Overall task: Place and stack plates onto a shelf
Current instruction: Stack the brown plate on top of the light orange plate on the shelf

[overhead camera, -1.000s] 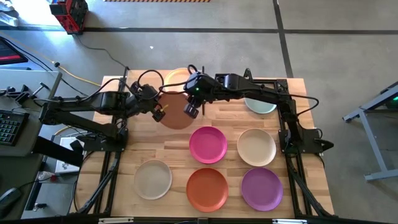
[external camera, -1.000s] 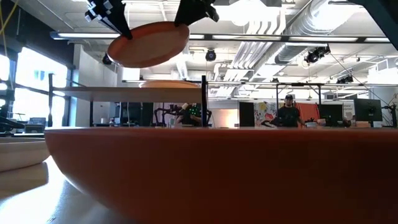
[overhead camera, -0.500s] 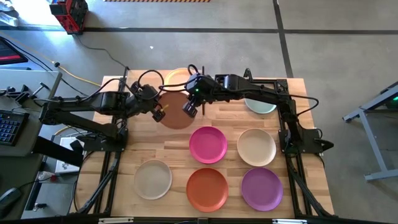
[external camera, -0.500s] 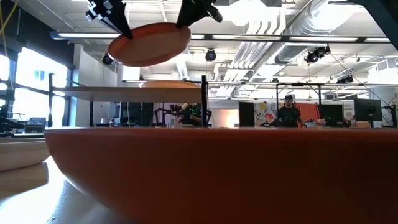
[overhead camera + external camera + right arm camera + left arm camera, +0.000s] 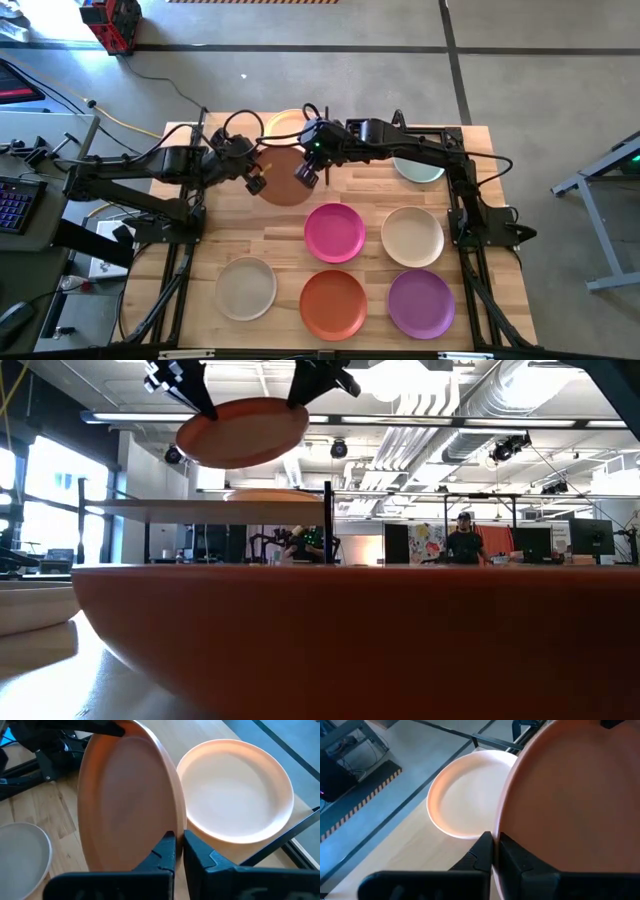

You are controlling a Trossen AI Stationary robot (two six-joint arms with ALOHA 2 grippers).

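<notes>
The tan-pink plate (image 5: 283, 183) hangs in the air between both grippers, above the table's far middle; in the low view the tan-pink plate (image 5: 242, 432) is tilted and higher than the shelf (image 5: 180, 510). My left gripper (image 5: 255, 183) is shut on its left rim, my right gripper (image 5: 306, 175) on its right rim. The peach plate (image 5: 284, 124) rests flat by its base on the shelf board. Five more plates lie on the tabletop: magenta (image 5: 335, 232), cream (image 5: 412, 237), beige-grey (image 5: 246, 288), orange (image 5: 333, 303), purple (image 5: 421, 303). The pale green plate (image 5: 421, 170) is partly hidden under the right arm. My left gripper (image 5: 493, 851) pinches the tan-pink plate's rim (image 5: 499, 826) on its left side between its two fingers, coming from the table's left and slanting down. The plate is lifted clear. My right gripper (image 5: 179, 851) pinches the opposite rim (image 5: 179, 822), coming from the right and slanting down. The plate is clear of table and shelf, tilted.
The shelf stands at the table's far edge on thin black legs (image 5: 327, 525), with bare board beside the peach plate (image 5: 275, 494). The orange plate (image 5: 360, 640) fills the low view's foreground. A person (image 5: 463, 545) sits in the room far behind.
Both grippers have kept their hold and barely moved; the tan-pink plate hangs in about the same place as a second ago.
</notes>
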